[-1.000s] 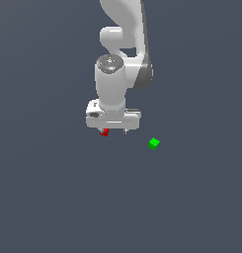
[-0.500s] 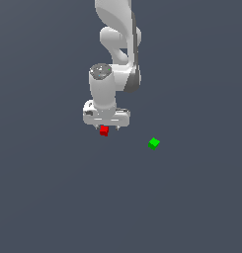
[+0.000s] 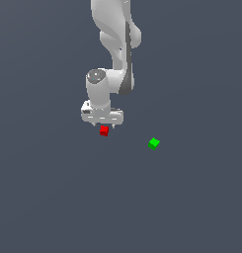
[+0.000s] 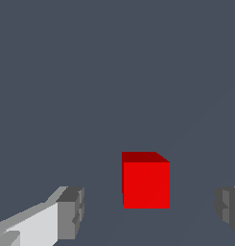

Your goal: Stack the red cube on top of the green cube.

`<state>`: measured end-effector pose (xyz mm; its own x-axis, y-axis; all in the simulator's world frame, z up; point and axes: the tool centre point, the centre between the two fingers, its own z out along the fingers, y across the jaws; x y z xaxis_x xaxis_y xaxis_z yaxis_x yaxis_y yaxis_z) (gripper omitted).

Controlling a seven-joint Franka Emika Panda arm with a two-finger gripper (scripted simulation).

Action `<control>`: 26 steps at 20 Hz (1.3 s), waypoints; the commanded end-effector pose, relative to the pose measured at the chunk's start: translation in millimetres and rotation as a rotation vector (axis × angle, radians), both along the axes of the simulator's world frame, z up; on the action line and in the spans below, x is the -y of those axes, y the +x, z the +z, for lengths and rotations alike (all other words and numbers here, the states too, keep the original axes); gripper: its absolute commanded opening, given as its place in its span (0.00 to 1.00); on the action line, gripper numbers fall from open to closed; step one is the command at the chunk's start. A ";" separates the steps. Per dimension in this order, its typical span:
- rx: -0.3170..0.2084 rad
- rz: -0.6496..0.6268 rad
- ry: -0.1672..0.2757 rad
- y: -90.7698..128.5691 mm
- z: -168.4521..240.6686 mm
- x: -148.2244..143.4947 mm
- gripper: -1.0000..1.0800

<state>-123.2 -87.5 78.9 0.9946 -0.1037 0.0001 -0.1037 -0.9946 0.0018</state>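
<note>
The red cube [image 3: 103,130] sits on the grey floor, just below the white gripper [image 3: 103,124] in the exterior view. In the wrist view the red cube [image 4: 146,181] lies between the two open fingers [image 4: 70,212], apart from both pads; the gripper [image 4: 150,209] holds nothing. The green cube [image 3: 153,143] lies on the floor to the exterior view's right of the red cube, well apart from it. The green cube is out of the wrist view.
The white arm [image 3: 115,44] rises from the gripper toward the top of the exterior view. The plain grey floor [image 3: 53,197] spreads all around the two cubes.
The arm has shifted toward the exterior view's left and its wrist has turned. More of the red cube shows below the gripper now. The green cube has not moved.
</note>
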 end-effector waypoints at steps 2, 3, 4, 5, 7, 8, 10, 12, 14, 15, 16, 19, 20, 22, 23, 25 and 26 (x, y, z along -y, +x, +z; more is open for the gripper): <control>0.000 -0.004 0.001 -7.0 -6.8 3.9 0.96; 0.000 -0.004 0.001 -7.8 -7.8 4.5 0.96; 0.000 -0.004 0.001 -8.1 -8.4 4.7 0.96; 0.000 -0.004 0.001 -8.1 -8.6 4.8 0.96; -0.001 -0.005 0.001 -7.6 -8.1 4.6 0.96; -0.001 -0.005 0.001 -7.6 -8.9 4.5 0.96; -0.001 -0.005 0.001 -7.8 -12.1 4.5 0.96; -0.001 -0.005 0.001 -8.0 -17.5 4.5 0.96; -0.001 -0.005 0.001 -8.3 -24.9 4.6 0.96; -0.001 -0.005 0.001 -8.5 -29.4 4.6 0.96; -0.001 -0.005 0.001 -8.7 -34.3 4.6 0.96; 0.000 -0.005 0.002 -8.9 -47.1 4.8 0.96; 0.000 -0.005 0.002 -8.9 -50.3 4.8 0.96; 0.000 -0.005 0.002 -8.8 -55.3 4.9 0.96; 0.000 -0.005 0.002 -8.7 -57.0 4.9 0.96; 0.000 -0.005 0.002 -8.7 -58.9 4.9 0.96; 0.000 -0.005 0.002 -8.7 -59.2 4.9 0.96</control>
<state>-132.2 -92.4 20.9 0.9941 -0.1087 -0.0014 -0.1087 -0.9941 0.0003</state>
